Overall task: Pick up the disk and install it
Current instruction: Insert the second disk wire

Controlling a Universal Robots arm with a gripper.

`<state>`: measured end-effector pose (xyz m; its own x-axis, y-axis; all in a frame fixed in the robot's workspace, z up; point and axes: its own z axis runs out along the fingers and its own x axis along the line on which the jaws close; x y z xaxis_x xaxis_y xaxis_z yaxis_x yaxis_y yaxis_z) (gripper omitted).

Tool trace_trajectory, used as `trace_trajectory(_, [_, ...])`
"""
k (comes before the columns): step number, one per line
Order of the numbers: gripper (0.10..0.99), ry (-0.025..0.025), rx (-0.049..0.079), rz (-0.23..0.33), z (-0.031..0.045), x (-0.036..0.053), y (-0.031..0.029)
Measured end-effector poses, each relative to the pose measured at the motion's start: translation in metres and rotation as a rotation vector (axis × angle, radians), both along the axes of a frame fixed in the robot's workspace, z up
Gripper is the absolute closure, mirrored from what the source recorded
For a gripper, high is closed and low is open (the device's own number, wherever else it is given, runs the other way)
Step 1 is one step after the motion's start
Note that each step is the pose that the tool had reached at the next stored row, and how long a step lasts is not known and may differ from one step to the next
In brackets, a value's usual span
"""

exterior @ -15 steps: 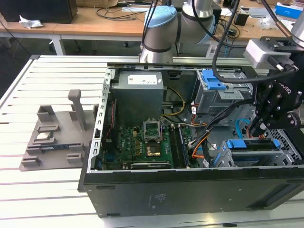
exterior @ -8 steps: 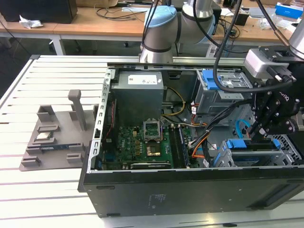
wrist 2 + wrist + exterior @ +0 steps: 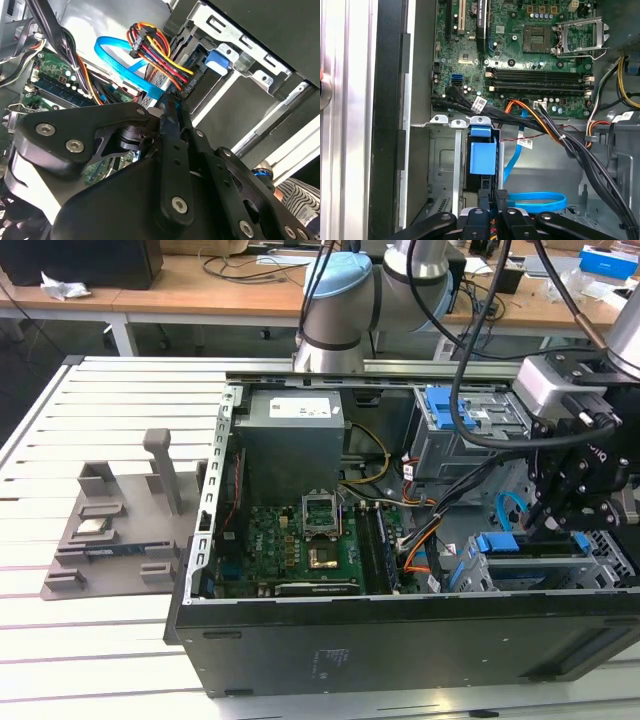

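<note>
disk: sitting on edge in the drive cage [image 3: 600, 560] at the front corner of the open PC case [image 3: 400, 640]. In the first wrist view you're looking at its blue frame tab [image 3: 483, 152] poking out of the slot. In the exterior view the blue-framed disk [image 3: 530, 545] is running long-ways toward the exterior view's right, under the gripper.
gripper: the gripper [image 3: 495, 197] is hanging right over the disk's end, jaws pressed close together. Can't tell if they're actually pinching the disk or just touching it.
nearby: a blue data cable [image 3: 540, 200] is looping just beside the jaws; a red-yellow-black power cable bundle [image 3: 160, 55] is plugging in near the cage.
case: lying on its side, motherboard [image 3: 300, 540] facing up.
bench: slatted white bench [image 3: 110, 420] carrying the case, with a grey fixture tray [image 3: 110, 530] at the exterior view's left.
room: wooden desks [image 3: 200, 285] with cables sitting behind.
</note>
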<state>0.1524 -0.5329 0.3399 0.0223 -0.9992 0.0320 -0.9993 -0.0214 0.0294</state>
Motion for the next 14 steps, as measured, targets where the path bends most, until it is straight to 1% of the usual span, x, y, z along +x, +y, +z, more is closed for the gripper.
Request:
trace_trajectory(5, [0.914, 0.0000, 0.000, 0.000, -0.0003, 0.0000, 0.0000])
trace_trajectory(6, [0.851, 0.0000, 0.000, 0.000, 0.0004, 0.0000, -0.0001])
trace_trajectory(7, [0.851, -0.0001, 0.000, 0.000, 0.0126, -0.0001, 0.0021])
trace_trajectory(8, [0.851, 0.0000, 0.000, 0.000, 0.0171, -0.0001, 0.0040])
trace_trajectory(10, [0.863, -0.0001, 0.000, 0.000, 0.0244, 0.0000, 0.0065])
trace_trajectory(12, [0.980, -0.0001, 0.000, 0.000, 0.0315, 0.0000, 0.0075])
trace_trajectory(13, [0.980, 0.0000, 0.000, 0.000, 0.0342, 0.0000, 0.0076])
trace_trajectory(14, [0.980, 0.0000, 0.000, 0.000, 0.0354, 0.0000, 0.0076])
